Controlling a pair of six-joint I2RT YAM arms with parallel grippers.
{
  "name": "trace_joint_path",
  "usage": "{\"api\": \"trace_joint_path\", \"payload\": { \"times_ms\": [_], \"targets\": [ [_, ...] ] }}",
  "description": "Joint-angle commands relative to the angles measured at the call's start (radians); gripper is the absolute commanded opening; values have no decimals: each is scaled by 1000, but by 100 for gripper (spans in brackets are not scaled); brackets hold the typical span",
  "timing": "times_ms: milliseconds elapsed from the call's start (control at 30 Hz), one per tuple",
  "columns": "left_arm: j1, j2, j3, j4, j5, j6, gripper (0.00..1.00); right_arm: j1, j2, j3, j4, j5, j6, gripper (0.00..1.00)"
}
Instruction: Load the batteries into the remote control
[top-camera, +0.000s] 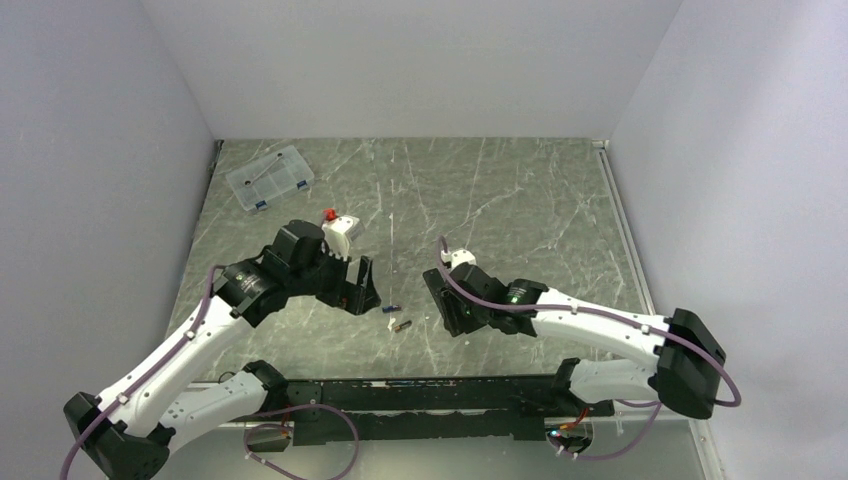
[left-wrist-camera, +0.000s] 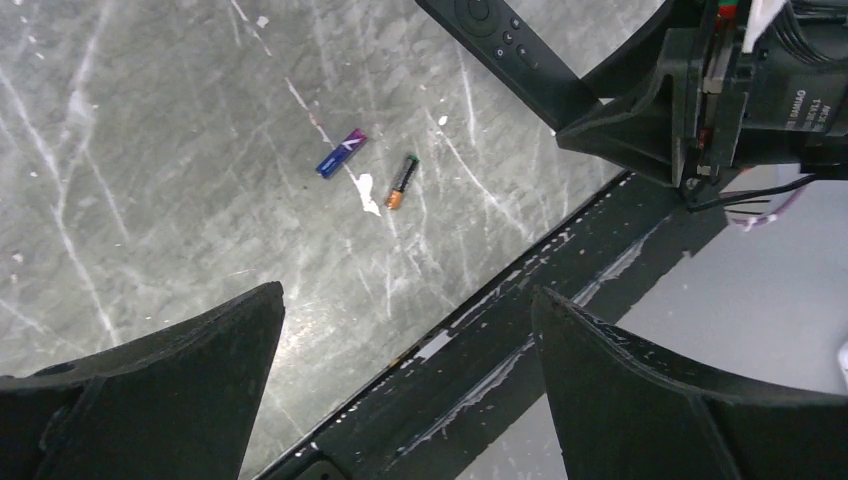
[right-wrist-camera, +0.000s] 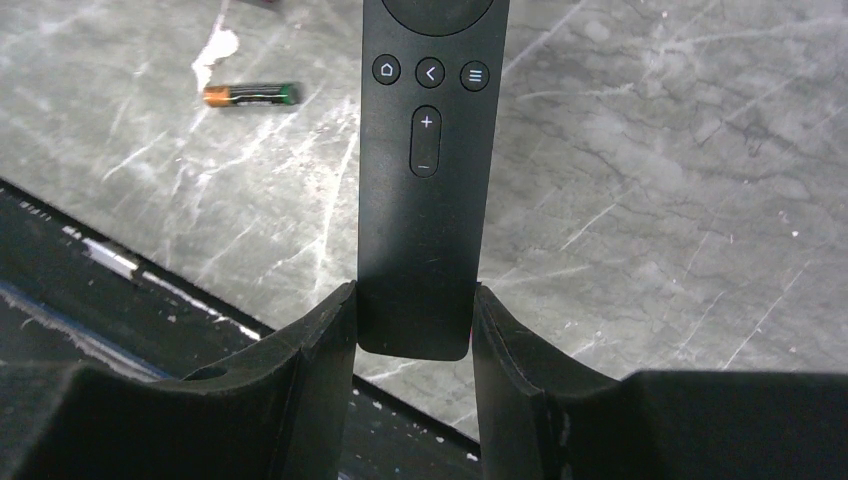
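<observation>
Grey marbled tabletop (top-camera: 500, 200) fills the space between plain pale walls, with a clear plastic compartment box (top-camera: 269, 178) lying at its far left corner. My right tool (right-wrist-camera: 413, 300) is clamped on the remote control (right-wrist-camera: 425, 150). Both fingers (right-wrist-camera: 320, 330) press the sides of its bottom end, and the slim black bar juts out ahead of the tool, buttons facing my wrist camera. My left tool (left-wrist-camera: 405, 300) is spread wide with nothing between its fingers, and it hangs above the near part of the tabletop. The two cells lie loose on the surface between my tools. The blue-banded battery (left-wrist-camera: 341, 153) and the gold-ended battery (left-wrist-camera: 402, 181) sit just beside each other without touching. A small white fleck (left-wrist-camera: 367, 192) marks the tabletop between them. The black rail (left-wrist-camera: 520, 330) runs along the near edge.
</observation>
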Motion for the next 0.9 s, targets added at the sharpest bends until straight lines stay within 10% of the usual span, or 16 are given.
{"api": "trace_joint_path", "payload": {
  "times_ms": [0,867],
  "targets": [
    [3,14,23,57,66,-156,99,-2,-84,7,-10,-41,-88,0],
    [115,19,-207,392,499,-651,98,322,-259,70,60,58,-343,0]
  ]
}}
